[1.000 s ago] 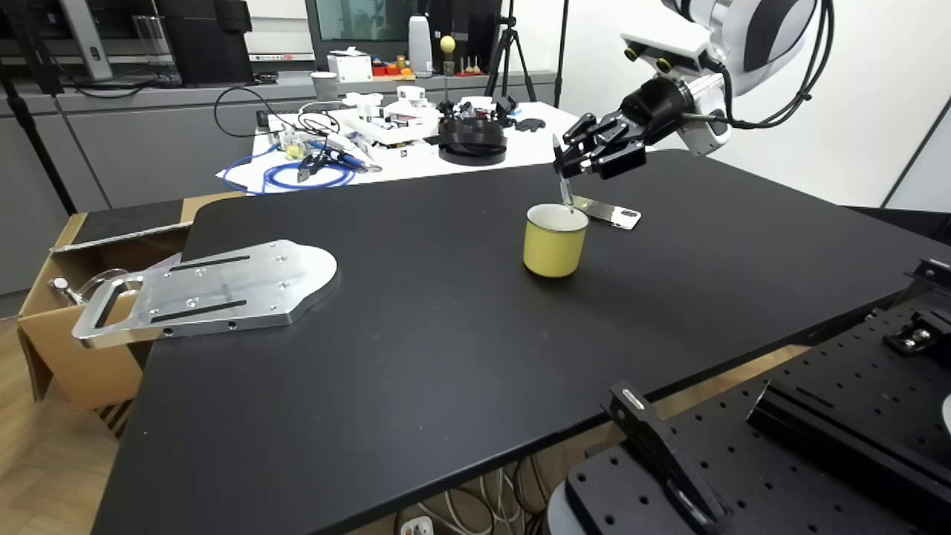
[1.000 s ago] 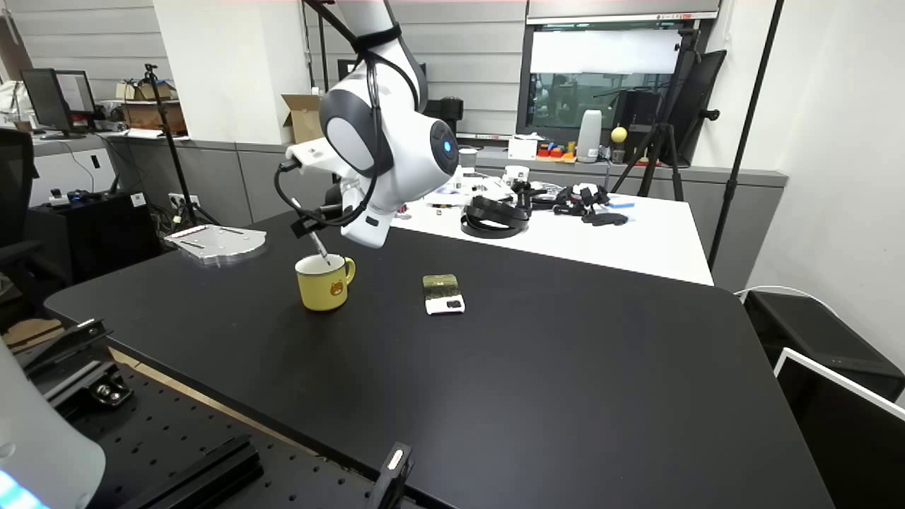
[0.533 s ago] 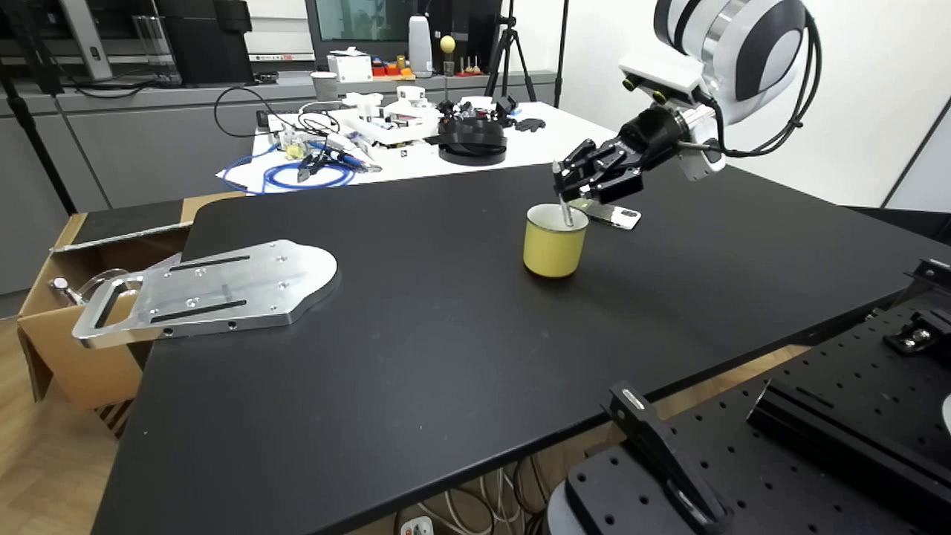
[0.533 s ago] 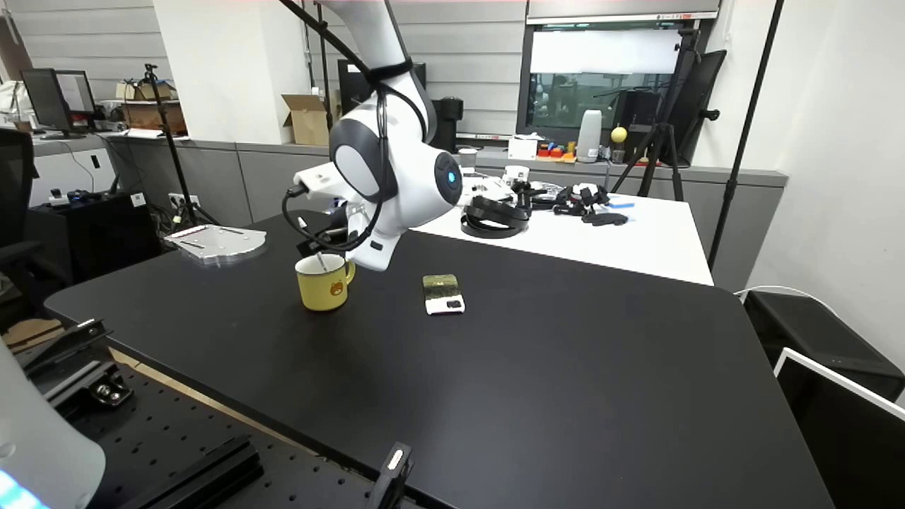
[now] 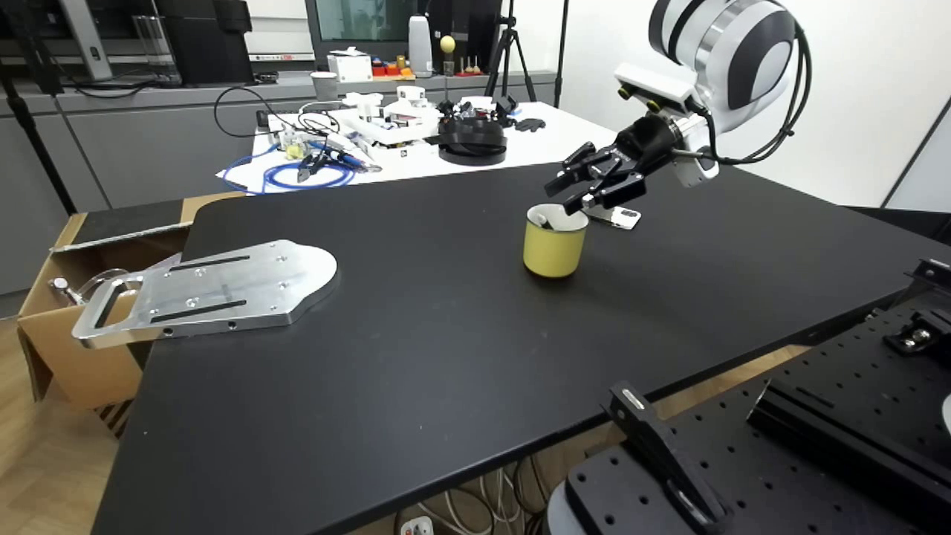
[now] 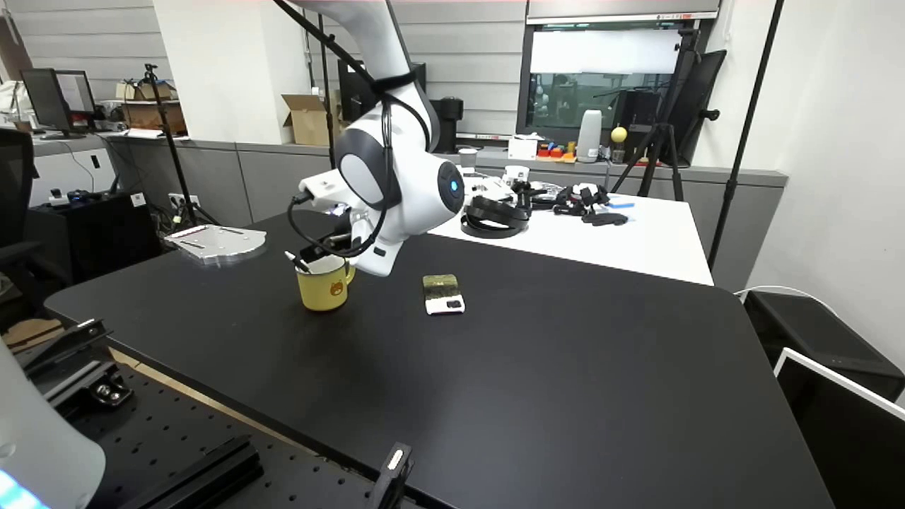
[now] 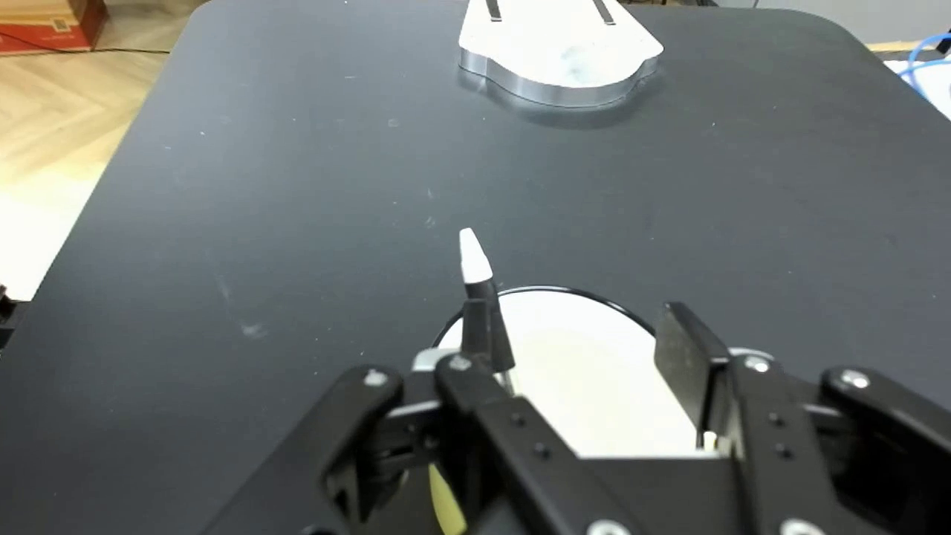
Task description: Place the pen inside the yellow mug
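The pen (image 7: pixel 475 256), with a white tip and a black section, leans in the yellow mug (image 5: pixel 553 251); its lower part is hidden inside. In an exterior view the pen (image 6: pixel 295 261) sticks up over the rim on the side away from the handle. The mug (image 6: pixel 322 290) stands upright on the black table. Right above its mouth is my gripper (image 7: pixel 573 319), its jaws spread wide with nothing gripped between them. One finger (image 7: pixel 475 327) overlaps the pen in the wrist view; whether they touch I cannot tell. In an exterior view the gripper (image 5: pixel 562 196) partly covers the rim.
A flat grey-and-white rectangular object (image 6: pixel 444 294) lies on the table close to the mug. Farther off is a silver metal plate with a handle (image 5: pixel 238 286). Behind the black table stands a white table (image 5: pixel 409 160) with cables and parts.
My gripper has come down to the mug and opened, letting go of the pen. The pen, held upright before, now tilts against the far side of the rim from the handle.
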You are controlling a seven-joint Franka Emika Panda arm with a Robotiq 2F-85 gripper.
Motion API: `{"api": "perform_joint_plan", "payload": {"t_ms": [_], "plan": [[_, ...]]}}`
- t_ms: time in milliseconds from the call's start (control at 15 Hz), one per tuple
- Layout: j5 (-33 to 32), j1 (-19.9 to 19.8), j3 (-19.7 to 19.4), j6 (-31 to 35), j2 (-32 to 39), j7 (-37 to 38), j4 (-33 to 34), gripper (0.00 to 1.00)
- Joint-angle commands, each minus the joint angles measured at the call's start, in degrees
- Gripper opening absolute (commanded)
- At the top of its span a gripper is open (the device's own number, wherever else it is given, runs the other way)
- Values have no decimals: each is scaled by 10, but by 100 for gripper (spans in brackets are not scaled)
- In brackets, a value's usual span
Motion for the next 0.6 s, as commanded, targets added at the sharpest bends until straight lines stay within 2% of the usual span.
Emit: {"api": "perform_joint_plan", "payload": {"t_ms": [0, 133, 533], "plan": [[8, 6, -6, -16, -14, 3, 4, 92], [7, 7, -7, -19, -27, 3, 0, 100], [-2, 6, -9, -33, -54, 7, -4, 100]]}}
